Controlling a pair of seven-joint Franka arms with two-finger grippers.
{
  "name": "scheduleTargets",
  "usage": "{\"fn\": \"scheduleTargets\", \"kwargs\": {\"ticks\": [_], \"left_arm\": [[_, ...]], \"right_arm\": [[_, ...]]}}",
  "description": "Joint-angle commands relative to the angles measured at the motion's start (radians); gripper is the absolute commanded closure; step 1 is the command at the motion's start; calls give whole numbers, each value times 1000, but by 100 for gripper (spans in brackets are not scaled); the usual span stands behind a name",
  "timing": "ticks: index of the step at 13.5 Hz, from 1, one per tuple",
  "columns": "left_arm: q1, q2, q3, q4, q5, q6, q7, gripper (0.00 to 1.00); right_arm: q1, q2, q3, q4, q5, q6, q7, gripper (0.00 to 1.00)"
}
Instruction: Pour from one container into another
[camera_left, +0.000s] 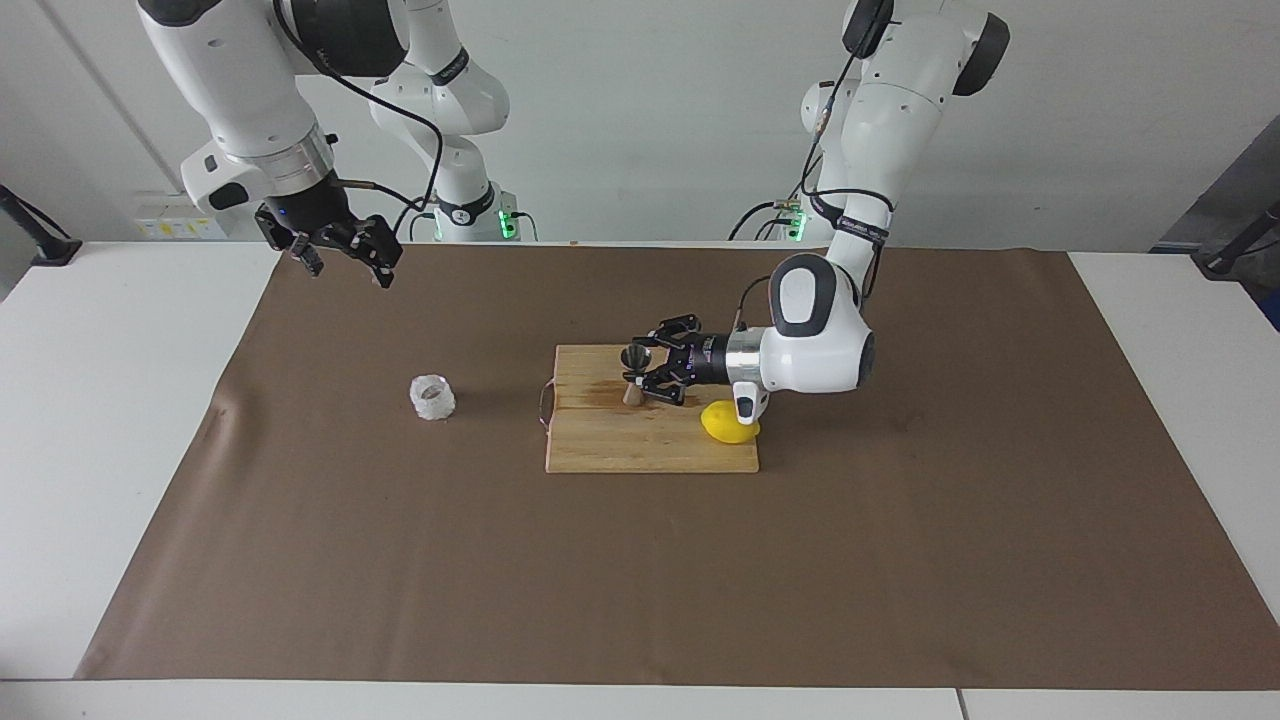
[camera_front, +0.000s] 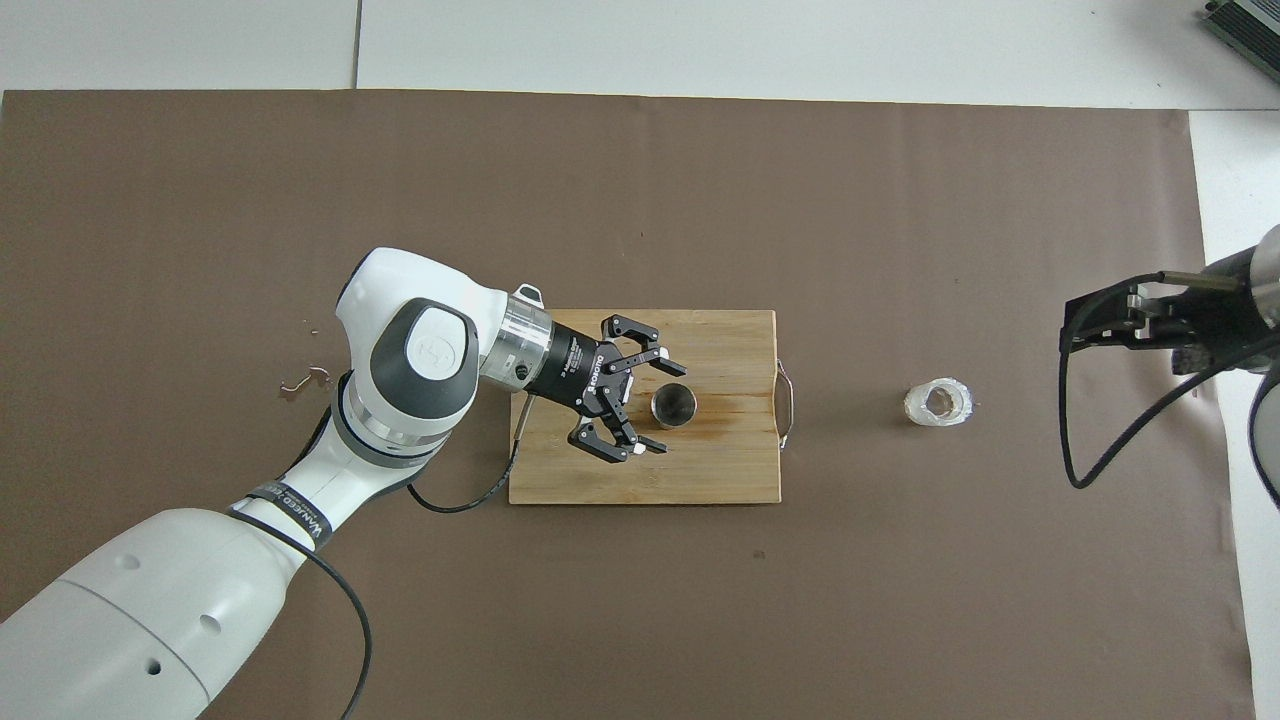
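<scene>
Left hand (camera_front: 655, 402) open, fingers either side of the upright jigger (camera_front: 673, 405) on the board (camera_front: 720, 470); glass cup (camera_left: 432, 397) sits on the worktop toward the right arm's end, clear of the open, waiting right hand (camera_left: 345, 255), the nearer one.

jigger (camera_front: 673, 405): shiny metal | cup (camera_front: 938, 402): bumpy clear glass | board (camera_front: 730, 460): wood | table cover (camera_front: 600, 200): matt brown

Jigger (camera_left: 634, 372) upright on board (camera_left: 650, 440); left gripper (camera_left: 652, 372) beside.
</scene>
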Motion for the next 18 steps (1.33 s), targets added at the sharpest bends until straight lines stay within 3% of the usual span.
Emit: {"fn": "scheduleTargets", "kwargs": {"ticks": [1,4,13,18], "left_arm": [[9,4,14,53,62,-103,-1,0],[52,-4,14,105,136,-188,-24,0],[69,-25,23,297,648,-341,-92,0],[90,-31,22,321,927,-384,-77,0]], "right_arm": [[-2,-18,2,-18,2,6,12,0],[-2,-18,2,-18,2,6,12,0],[-2,-18,2,-18,2,6,12,0],[-2,-18,2,-18,2,6,12,0]]}}
